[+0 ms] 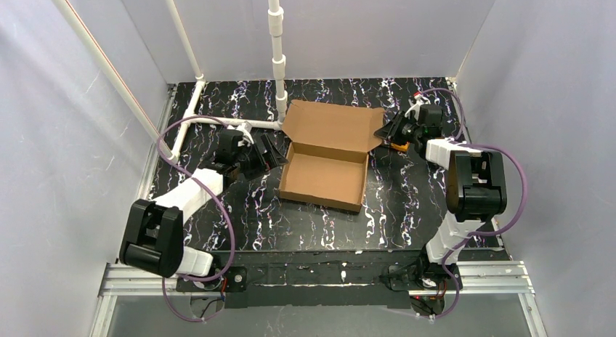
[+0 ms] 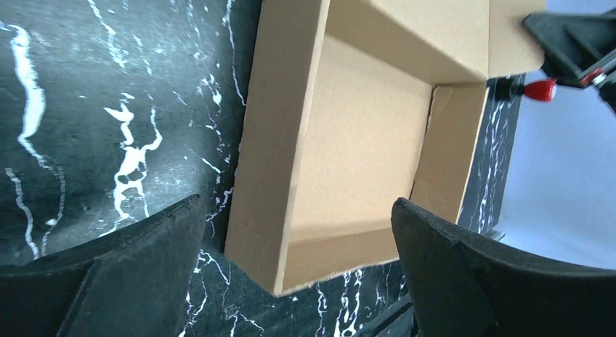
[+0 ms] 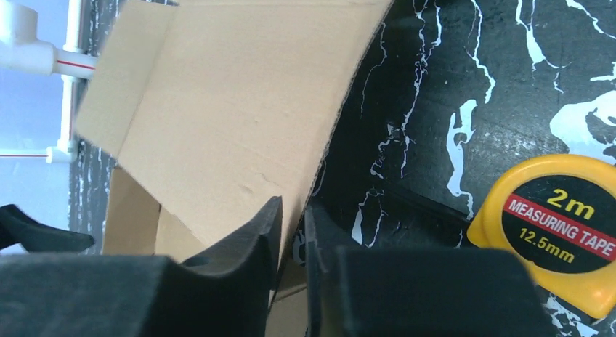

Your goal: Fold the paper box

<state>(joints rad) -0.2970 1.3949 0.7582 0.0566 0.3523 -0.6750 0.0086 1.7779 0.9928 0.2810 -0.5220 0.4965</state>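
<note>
The paper box (image 1: 323, 179) stands mid-table as a brown cardboard tray, its lid (image 1: 330, 126) lying open toward the back. My left gripper (image 1: 270, 154) is open just left of the tray. In the left wrist view its black fingers (image 2: 145, 264) straddle the tray's near corner (image 2: 290, 228) without touching it. My right gripper (image 1: 388, 132) is at the lid's right edge. In the right wrist view its jaws (image 3: 293, 206) have closed to a narrow slit with the lid's edge (image 3: 232, 97) between them.
An orange tape measure (image 1: 398, 144) lies on the black marbled table beside the right gripper, close to its fingers (image 3: 556, 228). A white PVC pipe frame (image 1: 276, 54) rises behind the box, with a rail (image 1: 225, 121) along the table at the left.
</note>
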